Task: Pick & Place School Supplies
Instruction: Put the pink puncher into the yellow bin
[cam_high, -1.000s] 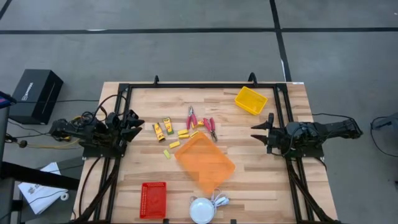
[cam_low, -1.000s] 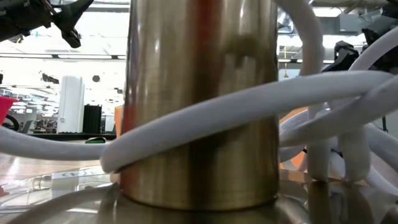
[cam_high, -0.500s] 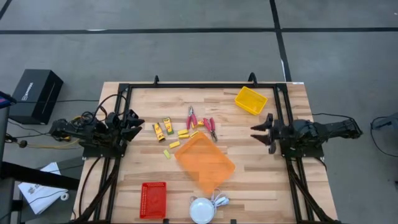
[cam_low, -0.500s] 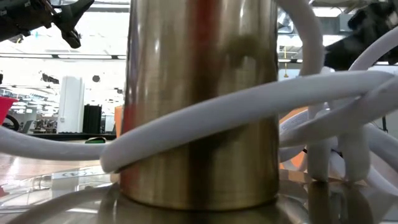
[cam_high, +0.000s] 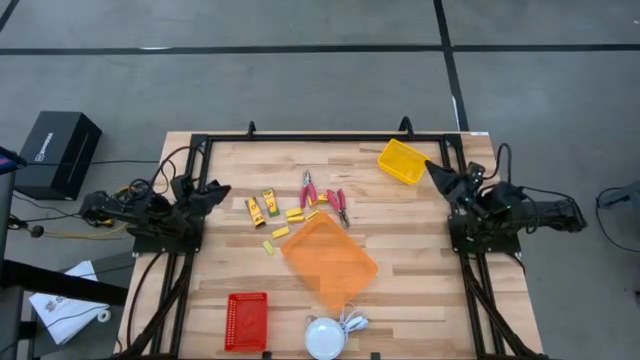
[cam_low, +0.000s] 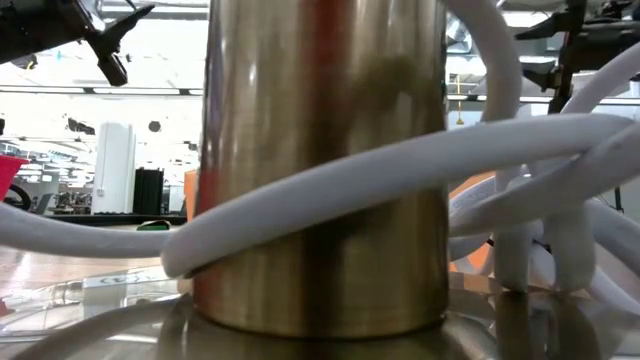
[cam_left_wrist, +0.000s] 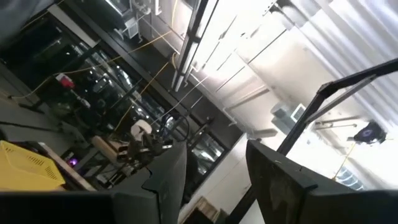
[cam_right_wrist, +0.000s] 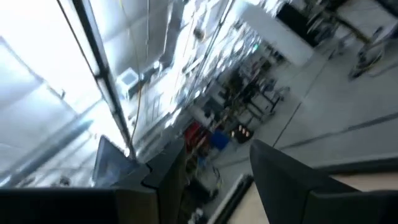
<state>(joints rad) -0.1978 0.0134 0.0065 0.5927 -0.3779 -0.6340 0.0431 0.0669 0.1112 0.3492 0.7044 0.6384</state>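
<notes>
The school supplies lie in a little bunch near the middle of the light wooden table (cam_high: 400, 260). Two small scissor-like tools with pink-red handles (cam_high: 308, 187) and (cam_high: 339, 203) lie side by side. Left of them are two orange-yellow packets with dark marks (cam_high: 255, 211) and (cam_high: 269, 201). Between the packets and the tools are several tiny yellow blocks (cam_high: 294, 214). One more small yellow-green bit (cam_high: 268, 247) lies a little apart, nearer the front. The marks on the packets are too small to read.

Just below the bunch sits a flat see-through orange tray (cam_high: 330, 258), turned like a diamond. One block touches its top corner. A yellow bin (cam_high: 402, 161) sits near the far right corner. A red basket with holes (cam_high: 246, 321) sits at the front left. A white round dome with a cord (cam_high: 325, 338) sits at the front edge. A brass-coloured metal post wrapped in white cords fills most of the low view, so that view hides the supplies.

A black box (cam_high: 57, 154) stands on the grey floor left of the table. It has a white label, too small to read.

The left gripper (cam_high: 216, 190) waits at the left edge with its fingers spread apart, holding nothing. The right gripper (cam_high: 437, 174) is at the right edge, just beside the yellow bin. Its fingers are also spread, with nothing between them.
</notes>
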